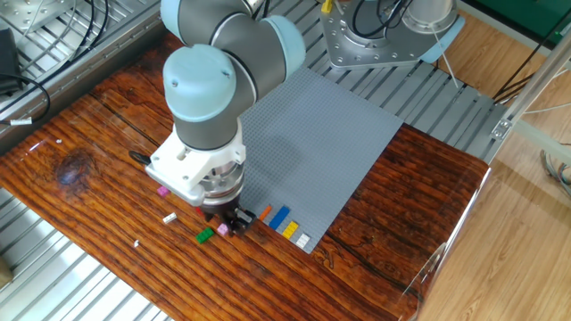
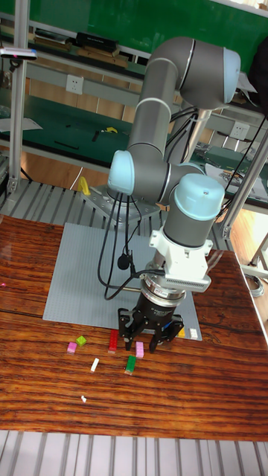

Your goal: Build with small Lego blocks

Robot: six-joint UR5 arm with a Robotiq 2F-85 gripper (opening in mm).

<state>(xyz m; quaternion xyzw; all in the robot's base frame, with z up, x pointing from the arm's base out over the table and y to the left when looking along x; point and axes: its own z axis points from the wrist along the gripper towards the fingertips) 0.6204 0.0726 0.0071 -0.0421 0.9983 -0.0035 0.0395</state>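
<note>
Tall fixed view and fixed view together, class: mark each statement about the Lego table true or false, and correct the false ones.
1. The gripper hangs low over the wooden table, with loose bricks near it. True.
2. A green brick lies on the wood. True.
3. The grey baseplate is bare of bricks. False: a short row with a blue brick sits at its near edge.
4. A white brick is stacked on a red brick. False: they lie apart on the wood.
5. A pink brick lies beside a lime brick. True.
</note>
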